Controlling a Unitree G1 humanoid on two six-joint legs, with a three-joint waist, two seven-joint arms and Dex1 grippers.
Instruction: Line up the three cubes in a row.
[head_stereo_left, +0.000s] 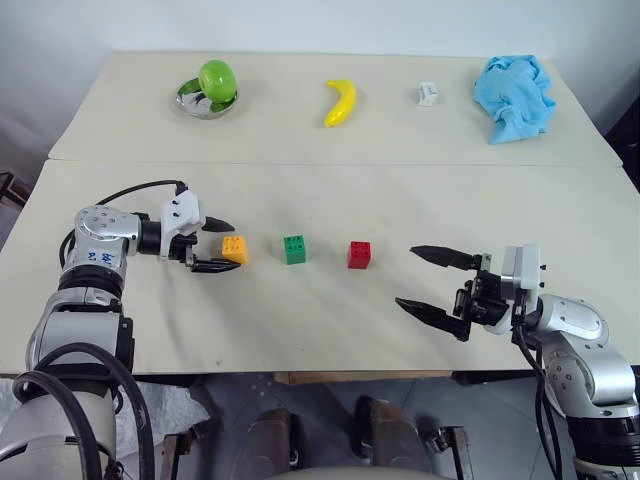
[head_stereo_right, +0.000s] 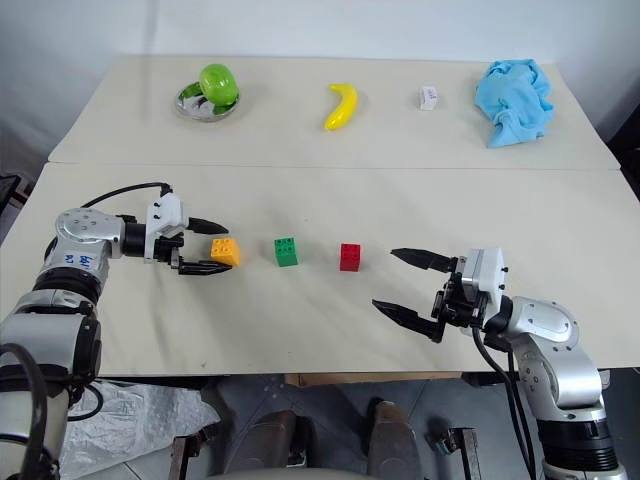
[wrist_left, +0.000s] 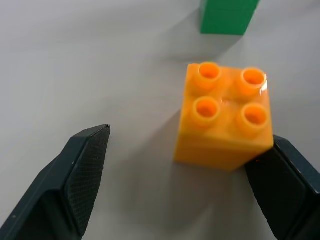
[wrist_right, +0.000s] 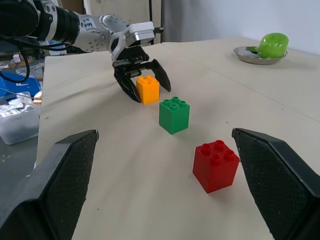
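The orange cube (head_stereo_left: 235, 249), green cube (head_stereo_left: 295, 249) and red cube (head_stereo_left: 359, 254) stand on the near table (head_stereo_left: 330, 320) in a fairly straight, evenly spaced row, so the lining-up looks essentially done. The left gripper (head_stereo_left: 219, 246) has its jaws apart around the orange cube, one finger touching or nearly touching a side, so what seems left is to draw clear without nudging it. The right gripper (head_stereo_left: 435, 283) hangs wide open, apart from the red cube.
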